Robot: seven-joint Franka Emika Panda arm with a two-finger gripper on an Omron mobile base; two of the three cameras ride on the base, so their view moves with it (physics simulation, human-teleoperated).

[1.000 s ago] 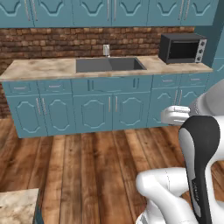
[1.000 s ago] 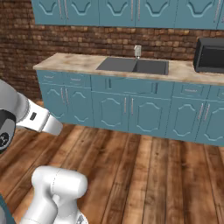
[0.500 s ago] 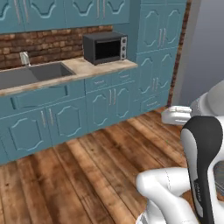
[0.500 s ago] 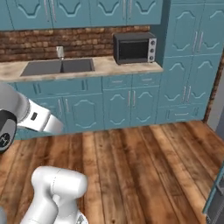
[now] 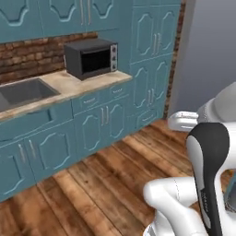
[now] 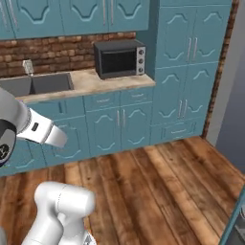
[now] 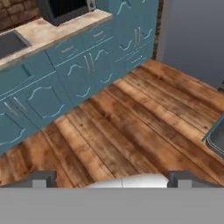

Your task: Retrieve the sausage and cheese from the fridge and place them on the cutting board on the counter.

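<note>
The task is judged to be at its earliest stage: no sausage, cheese or cutting board is identifiable, so the approach to the fridge, both pickups and both placements remain to be done. In the hand view the fingers (image 7: 113, 178) stand wide apart with nothing between them, their dark tips rising at the lower edge over the wooden floor (image 7: 131, 127). Ahead of the fingers and to their left runs the counter (image 7: 52, 30), with the microwave (image 7: 65, 8) standing on it and the sink (image 7: 11, 43) set into it further left. Teal base cabinets (image 7: 83, 65) sit beneath the counter. To the right of the fingers, at the frame edge, a teal-edged grey corner (image 7: 215, 135) appears; this is probably part of the fridge, though too little is visible to confirm it. The right base view shows a similar teal edge (image 6: 235, 217) at its lower right, together with the tall teal cabinets (image 6: 191, 62) beside the counter and a faucet (image 6: 27, 67) at the sink. The left base view adds a plain grey wall (image 5: 207, 55) beyond the tall cabinets, which the hand view presents as a grey surface ahead of the fingers and to their right.
</note>
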